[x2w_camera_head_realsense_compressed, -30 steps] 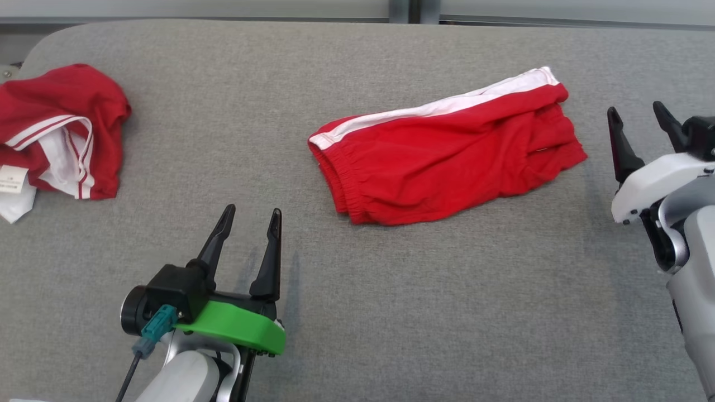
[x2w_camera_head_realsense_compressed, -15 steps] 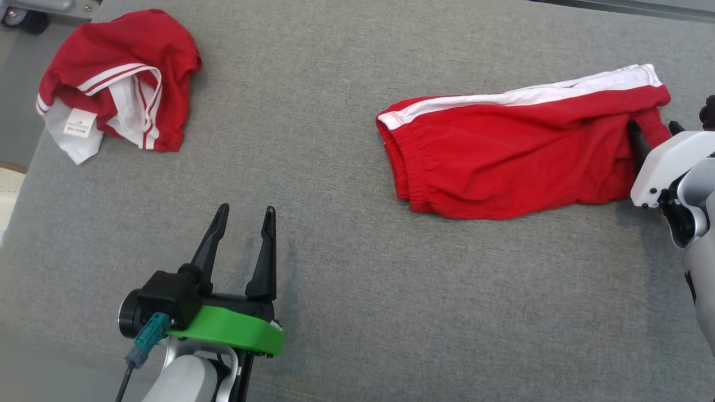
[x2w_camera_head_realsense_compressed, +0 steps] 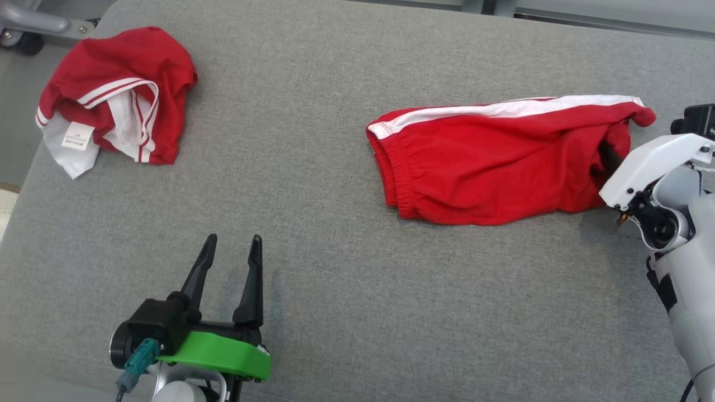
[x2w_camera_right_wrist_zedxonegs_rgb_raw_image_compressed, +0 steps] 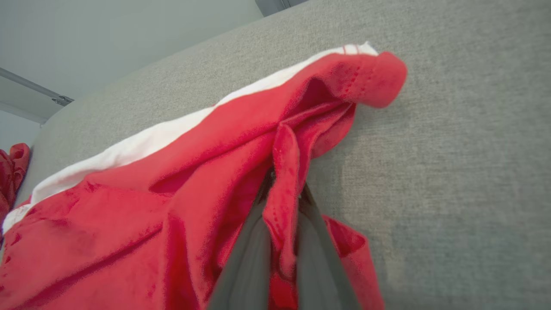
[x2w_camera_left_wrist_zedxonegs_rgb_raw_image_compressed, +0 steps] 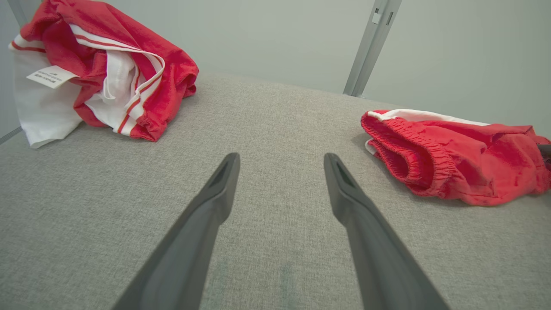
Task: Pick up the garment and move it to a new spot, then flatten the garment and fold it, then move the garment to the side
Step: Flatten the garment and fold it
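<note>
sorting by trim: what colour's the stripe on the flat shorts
White stripe on the red fabric shorts; best in head view.

Count: 2 red garments – striped shorts [x2w_camera_head_realsense_compressed: 480, 167], crumpled garment [x2w_camera_head_realsense_compressed: 117, 78]. 2 grippers – L gripper [x2w_camera_head_realsense_compressed: 232, 245], R gripper [x2w_camera_head_realsense_compressed: 606, 154]. 1 grey table [x2w_camera_head_realsense_compressed: 357, 301].

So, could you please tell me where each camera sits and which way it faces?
Head view: on the head, looking forward and down at the grey surface; left gripper lower left, right gripper at the right edge.
Left wrist view: on the left wrist, looking low along its open fingers toward the wall.
Right wrist view: on the right wrist, looking along its fingers, shut on the red shorts.
Shared: all three show the red shorts; head and left wrist views share the crumpled red-and-white garment.
</note>
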{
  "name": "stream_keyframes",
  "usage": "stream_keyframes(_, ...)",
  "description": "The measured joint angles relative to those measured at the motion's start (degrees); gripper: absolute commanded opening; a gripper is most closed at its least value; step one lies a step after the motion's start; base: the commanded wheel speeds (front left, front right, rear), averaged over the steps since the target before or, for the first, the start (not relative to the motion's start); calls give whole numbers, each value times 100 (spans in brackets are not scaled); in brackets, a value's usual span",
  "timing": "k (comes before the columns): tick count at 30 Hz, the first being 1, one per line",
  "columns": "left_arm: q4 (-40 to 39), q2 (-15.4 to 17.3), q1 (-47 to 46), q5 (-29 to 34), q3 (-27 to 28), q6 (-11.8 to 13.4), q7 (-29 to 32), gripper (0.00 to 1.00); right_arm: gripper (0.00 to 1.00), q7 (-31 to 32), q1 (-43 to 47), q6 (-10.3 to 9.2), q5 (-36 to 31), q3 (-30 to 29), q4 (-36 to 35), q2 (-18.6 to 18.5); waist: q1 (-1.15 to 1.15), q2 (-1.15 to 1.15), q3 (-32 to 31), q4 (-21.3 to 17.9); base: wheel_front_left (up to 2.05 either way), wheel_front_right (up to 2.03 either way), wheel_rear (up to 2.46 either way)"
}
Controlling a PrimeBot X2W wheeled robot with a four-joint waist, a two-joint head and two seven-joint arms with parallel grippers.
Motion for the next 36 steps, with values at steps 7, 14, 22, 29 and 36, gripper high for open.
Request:
stream_keyframes(7,43,-62,279,108,283,-155,-1,100,0,523,870,1,794,-274,-724,-328,0,0,-237,-381,0,0,0)
stream_keyframes(14,31,-83,396,221,477,-253,-1,100,0,580,1360,1,797,-706,-650,-465,0,0,-322,-754,0,0,0)
stream_keyframes(22,-2,-145,437,301,601,-320,-1,100,0,294,1410,1,601,-1149,-470,-684,0,0,-208,-940,0,0,0)
stream_keyframes(29,31,-191,520,399,610,-374,-1,100,0,572,1329,0,719,-726,-1792,-890,0,0,-220,-1014,0,0,0)
stream_keyframes(36,124,-290,525,477,600,-436,-1,100,0,1482,1463,1,904,437,-3652,-735,0,0,-274,-952,0,0,0)
